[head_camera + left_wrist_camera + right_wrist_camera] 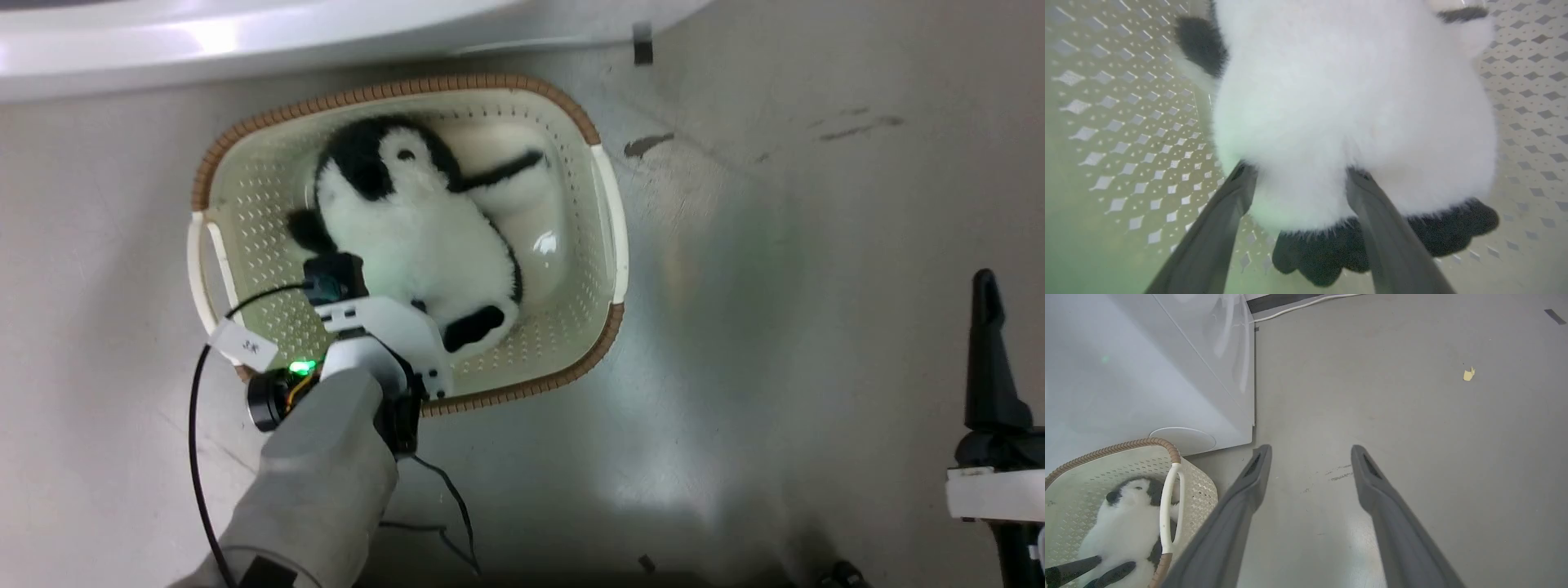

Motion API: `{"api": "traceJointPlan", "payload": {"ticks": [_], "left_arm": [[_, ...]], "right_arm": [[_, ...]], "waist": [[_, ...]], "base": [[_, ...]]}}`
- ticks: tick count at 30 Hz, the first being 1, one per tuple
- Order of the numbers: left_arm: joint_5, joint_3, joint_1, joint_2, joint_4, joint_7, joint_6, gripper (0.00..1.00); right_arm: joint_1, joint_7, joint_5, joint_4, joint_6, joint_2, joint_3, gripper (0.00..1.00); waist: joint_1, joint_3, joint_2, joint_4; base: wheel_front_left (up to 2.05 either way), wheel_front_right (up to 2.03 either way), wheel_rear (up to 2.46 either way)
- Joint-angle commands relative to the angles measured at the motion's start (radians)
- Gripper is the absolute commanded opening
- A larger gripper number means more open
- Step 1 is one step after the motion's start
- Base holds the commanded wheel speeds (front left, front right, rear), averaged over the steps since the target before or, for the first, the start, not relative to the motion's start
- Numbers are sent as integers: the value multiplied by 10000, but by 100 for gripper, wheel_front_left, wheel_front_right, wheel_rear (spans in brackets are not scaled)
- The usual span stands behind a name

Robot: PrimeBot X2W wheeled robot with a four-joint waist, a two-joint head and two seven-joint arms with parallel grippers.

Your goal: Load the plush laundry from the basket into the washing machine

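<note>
The plush laundry [424, 229], fluffy white with black patches, lies inside the cream basket [392, 90] on the floor. My left gripper [1300, 170] is down in the basket and open. Its two fingertips press into the white fur near the toy's lower end, just above a black paw [1453, 232]. The washing machine [245, 41] shows as a white edge beyond the basket, and its white side [1126, 375] stands beside the basket [1118, 448] and plush [1122, 531]. My right gripper [1308, 451] hangs open over bare floor, well right of the basket.
A black cable and a paper tag [243, 345] hang from my left wrist over the basket's near rim. On the grey floor are dark scuffs [649, 144], a bit of black tape [642, 42] and a yellow scrap [1468, 373].
</note>
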Motion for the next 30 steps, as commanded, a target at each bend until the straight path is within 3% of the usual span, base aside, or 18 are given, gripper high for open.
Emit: {"api": "traceJointPlan", "payload": {"ticks": [1,7,29,30], "left_arm": [[-194,-140,-364,32,303,-79,91,100],[-682,-523,-920,30,934,-152,150,100],[-1367,-1453,-959,28,589,826,67,100],[-1399,-1491,-970,28,565,840,44,60]], "right_arm": [[128,22,128,-134,-9,-72,-87,100],[228,7,332,-475,-9,-107,-231,100],[428,189,389,-1003,-9,-130,-454,100],[436,195,388,-1024,-9,-129,-457,100]], "waist": [[0,276,0,29],[0,862,0,31],[0,1124,0,97],[0,1128,0,103]], "base": [[0,0,0],[0,0,0],[0,0,0],[0,0,0]]}}
